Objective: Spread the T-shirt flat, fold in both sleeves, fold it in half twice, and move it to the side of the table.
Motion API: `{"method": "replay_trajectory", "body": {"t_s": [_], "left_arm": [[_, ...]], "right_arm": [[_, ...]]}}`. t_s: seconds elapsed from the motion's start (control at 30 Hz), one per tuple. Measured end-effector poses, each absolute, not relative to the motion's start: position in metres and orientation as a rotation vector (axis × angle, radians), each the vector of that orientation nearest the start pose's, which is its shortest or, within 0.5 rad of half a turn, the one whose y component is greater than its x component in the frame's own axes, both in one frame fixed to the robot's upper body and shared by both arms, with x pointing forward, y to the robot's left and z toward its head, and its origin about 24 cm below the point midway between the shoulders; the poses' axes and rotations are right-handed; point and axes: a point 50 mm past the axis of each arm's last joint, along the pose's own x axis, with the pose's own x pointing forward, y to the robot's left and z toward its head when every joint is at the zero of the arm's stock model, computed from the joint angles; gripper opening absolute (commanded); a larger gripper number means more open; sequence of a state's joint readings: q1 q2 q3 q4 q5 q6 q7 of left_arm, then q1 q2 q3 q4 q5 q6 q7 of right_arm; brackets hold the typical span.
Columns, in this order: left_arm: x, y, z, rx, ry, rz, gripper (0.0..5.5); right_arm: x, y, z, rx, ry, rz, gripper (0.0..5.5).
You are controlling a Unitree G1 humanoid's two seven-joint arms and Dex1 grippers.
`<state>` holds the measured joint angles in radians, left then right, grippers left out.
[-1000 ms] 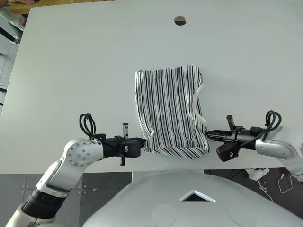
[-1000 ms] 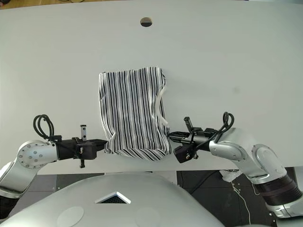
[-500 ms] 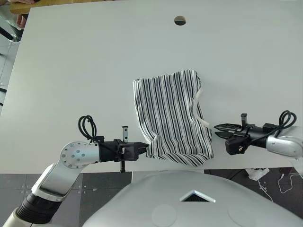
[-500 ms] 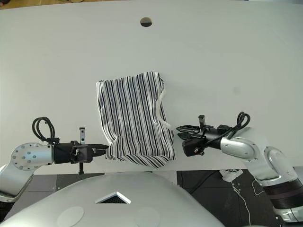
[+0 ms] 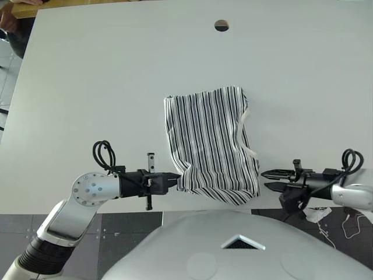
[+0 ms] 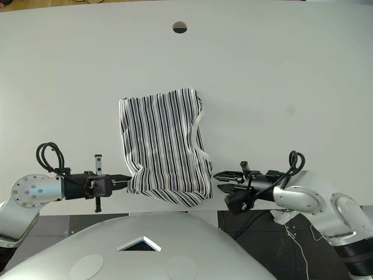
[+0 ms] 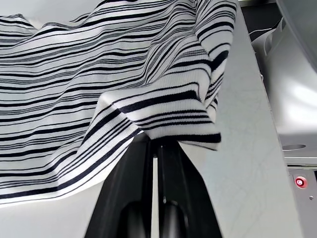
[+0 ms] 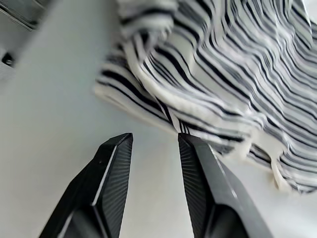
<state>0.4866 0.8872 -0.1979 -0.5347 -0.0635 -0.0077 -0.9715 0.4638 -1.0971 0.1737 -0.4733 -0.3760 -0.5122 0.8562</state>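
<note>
The black-and-white striped T-shirt (image 5: 210,143) lies folded into a narrow rectangle on the white table (image 5: 105,87), its near edge at the table's front edge. My left gripper (image 5: 175,179) is shut on the shirt's near-left corner, and in the left wrist view the cloth (image 7: 99,74) bunches over the closed fingertips (image 7: 163,148). My right gripper (image 5: 265,179) stands open just right of the near-right corner, holding nothing. In the right wrist view the striped hem (image 8: 223,64) lies a short way past the spread fingers (image 8: 114,168).
A round cable hole (image 5: 221,25) sits in the table at the far middle. The front edge of the table runs right under both grippers. Bare tabletop stretches to the left and right of the shirt.
My right gripper has let go of the near-right corner, opened and drawn back to the right. The shirt has shifted slightly; my left gripper keeps hold of its corner.
</note>
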Motion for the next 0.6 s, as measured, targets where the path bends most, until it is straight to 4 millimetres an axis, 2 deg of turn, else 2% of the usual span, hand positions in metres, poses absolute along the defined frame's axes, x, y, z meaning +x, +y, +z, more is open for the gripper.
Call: {"method": "replay_trajectory", "body": {"t_s": [0.37,0.6], "left_arm": [[0.116,0.178,0.056,0.571,0.406,-1.392,0.10],[0.116,0.178,0.056,0.565,0.405,-1.392,0.10]], "right_arm": [[0.114,-0.173,0.060,-1.292,-0.005,1.625,1.69],[0.120,-0.174,0.054,-1.321,-0.001,1.599,0.53]]}}
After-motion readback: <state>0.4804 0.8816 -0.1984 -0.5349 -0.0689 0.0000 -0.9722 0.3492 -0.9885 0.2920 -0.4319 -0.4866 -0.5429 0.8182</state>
